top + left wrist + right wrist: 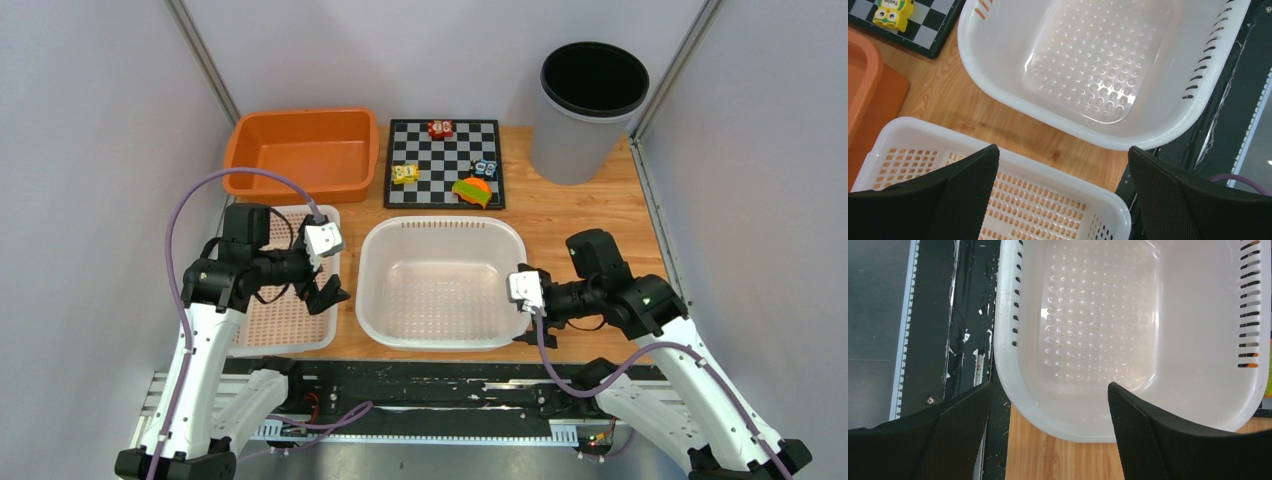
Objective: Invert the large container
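Lining up for the first grab, I have the big white basin [440, 285] sitting right way up in the middle of the table [585, 225], close to the near edge, empty and mouth upward, so none of the turning is done yet. My right claw [1049, 387] hangs high at the basin's right near corner, jaws apart, with the rounded rim lying ahead between them in the wrist view. Nothing looks pinched, so I count it as released. My left claw [1063, 148] is spread wide too and holds nothing. It hangs over the slotted white tray [285, 325] to the left of the basin, with the basin's left side just ahead of it. I judge the step in hand to be getting a hold on the rim. Next I would want the right jaws to bite the rim wall, one finger inside and one outside, then lift that side and roll the basin over toward the left. The thin rim may flex or slip, and the tray close beside it leaves little room, so the left claw may have to steady the far side.
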You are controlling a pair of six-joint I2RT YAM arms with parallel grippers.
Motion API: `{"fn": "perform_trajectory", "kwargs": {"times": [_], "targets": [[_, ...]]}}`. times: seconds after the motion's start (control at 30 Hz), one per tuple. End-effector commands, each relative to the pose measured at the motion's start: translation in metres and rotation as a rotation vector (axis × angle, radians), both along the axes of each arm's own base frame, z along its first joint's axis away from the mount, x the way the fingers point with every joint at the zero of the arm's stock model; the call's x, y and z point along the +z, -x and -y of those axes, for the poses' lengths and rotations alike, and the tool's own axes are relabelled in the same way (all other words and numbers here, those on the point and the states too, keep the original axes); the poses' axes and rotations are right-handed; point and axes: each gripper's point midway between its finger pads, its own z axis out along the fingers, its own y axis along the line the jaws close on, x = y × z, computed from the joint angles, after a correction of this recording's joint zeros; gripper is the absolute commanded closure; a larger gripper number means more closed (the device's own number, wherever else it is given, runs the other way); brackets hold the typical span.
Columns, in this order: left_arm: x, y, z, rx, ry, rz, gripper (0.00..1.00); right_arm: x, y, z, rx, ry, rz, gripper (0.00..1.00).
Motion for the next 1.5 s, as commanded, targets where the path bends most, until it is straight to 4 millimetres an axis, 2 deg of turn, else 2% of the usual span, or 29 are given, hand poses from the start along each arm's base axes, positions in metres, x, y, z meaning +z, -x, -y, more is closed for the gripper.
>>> {"fn": "perform_trajectory", "kwargs": {"times": [0.0, 0.3, 0.73, 0.93, 1.13, 1.47], "targets": [[-0.001, 0.001, 0.006, -0.036, 0.023, 0.004, 0.00, -0.010, 0.004, -0.001, 0.031, 0.009, 0.016, 0.13], [-0.006, -0.002, 0.005, -0.032, 0.018, -0.008, 0.00, -0.031, 0.017, -0.003, 0.108, 0.049, -0.002, 0.14], [-0.006, -0.003, 0.005, -0.024, 0.014, -0.005, 0.00, -0.059, 0.016, -0.009, 0.137, 0.117, -0.015, 0.19], [-0.007, -0.003, 0.004, -0.024, 0.012, 0.001, 0.00, -0.071, 0.011, -0.010, 0.140, 0.177, -0.008, 0.25], [-0.006, -0.002, 0.005, -0.029, 0.015, 0.008, 0.00, -0.072, 0.012, -0.012, 0.147, 0.180, -0.009, 0.35], [-0.005, 0.000, 0.004, -0.031, 0.014, 0.016, 0.00, -0.076, 0.018, -0.014, 0.172, 0.186, -0.043, 0.47]]}}
